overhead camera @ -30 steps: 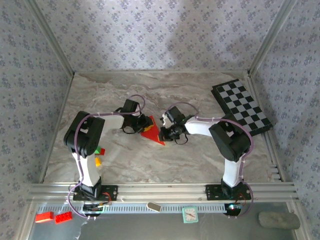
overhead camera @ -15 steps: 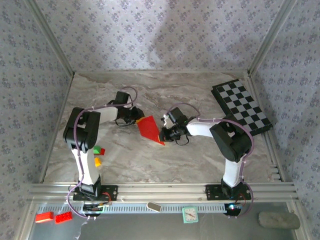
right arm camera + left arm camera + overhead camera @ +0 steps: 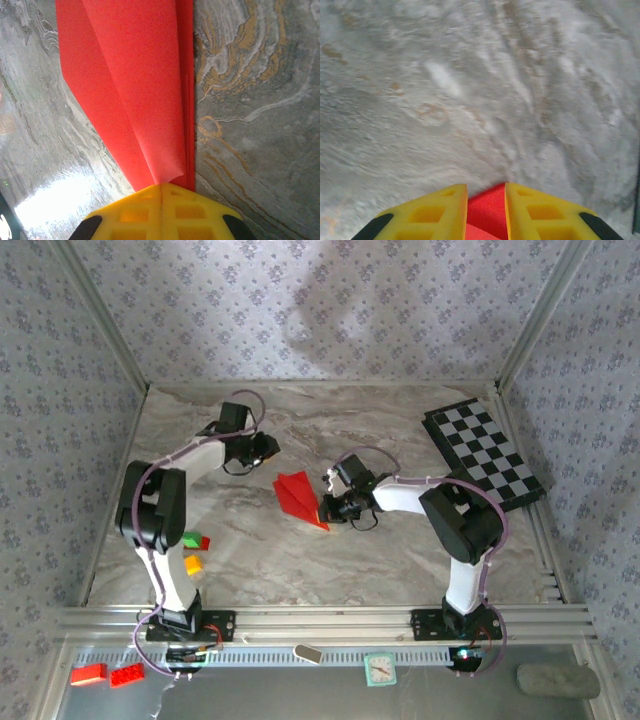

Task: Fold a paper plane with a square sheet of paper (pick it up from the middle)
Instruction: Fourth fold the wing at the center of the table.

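Folding looks nearly finished: the paper plane (image 3: 298, 498) lies on the marble table (image 3: 400, 560), well left of the checkered board (image 3: 485, 452). The right gripper (image 3: 328, 508) is clamped shut on its tip. The left gripper (image 3: 265, 447), farther from the board, is clear of the paper. Its fingers (image 3: 432, 212) show a narrow gap with red in it, so I cannot tell its grip. Next probably comes pressing the creases or letting go.

No legible text, label, number or sign on any surface; the teal dial face (image 3: 379, 668) is too small to read
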